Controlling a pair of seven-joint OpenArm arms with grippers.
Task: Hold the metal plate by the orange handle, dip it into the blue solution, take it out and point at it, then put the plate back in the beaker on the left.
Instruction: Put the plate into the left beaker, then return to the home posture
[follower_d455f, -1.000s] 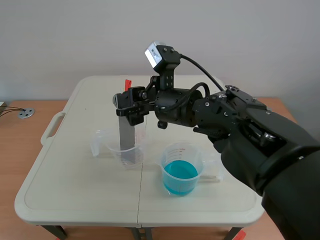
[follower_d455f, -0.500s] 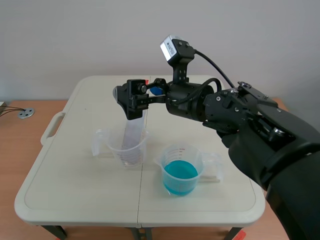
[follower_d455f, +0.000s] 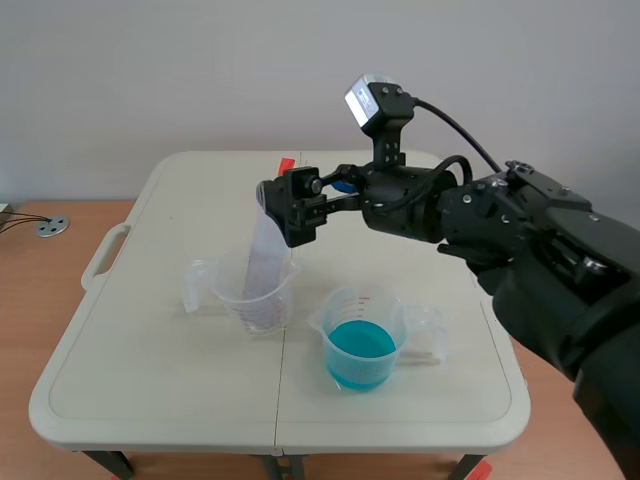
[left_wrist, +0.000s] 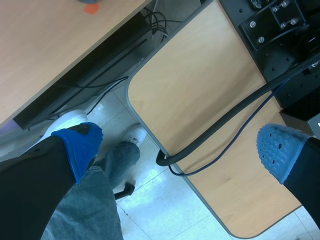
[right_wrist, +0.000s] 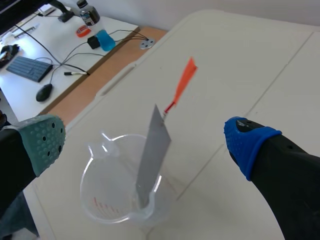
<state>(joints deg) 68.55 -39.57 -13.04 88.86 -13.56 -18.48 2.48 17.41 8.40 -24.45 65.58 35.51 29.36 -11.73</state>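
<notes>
Leaning in the clear beaker (right_wrist: 114, 214), the metal plate (right_wrist: 154, 152) points its orange handle (right_wrist: 183, 85) upward. The right gripper (right_wrist: 146, 141) hovers near the handle, fingers spread wide and not touching it. The left gripper (left_wrist: 180, 150) also gapes wide, off the table.

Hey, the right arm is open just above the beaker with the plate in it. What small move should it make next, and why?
Probably draw the right pincer up and back, clear of the table. The metal plate already leans in the clear beaker with its orange handle free. The pincer is open and has backed off the handle over the last second, so the plate looks put back.
</notes>
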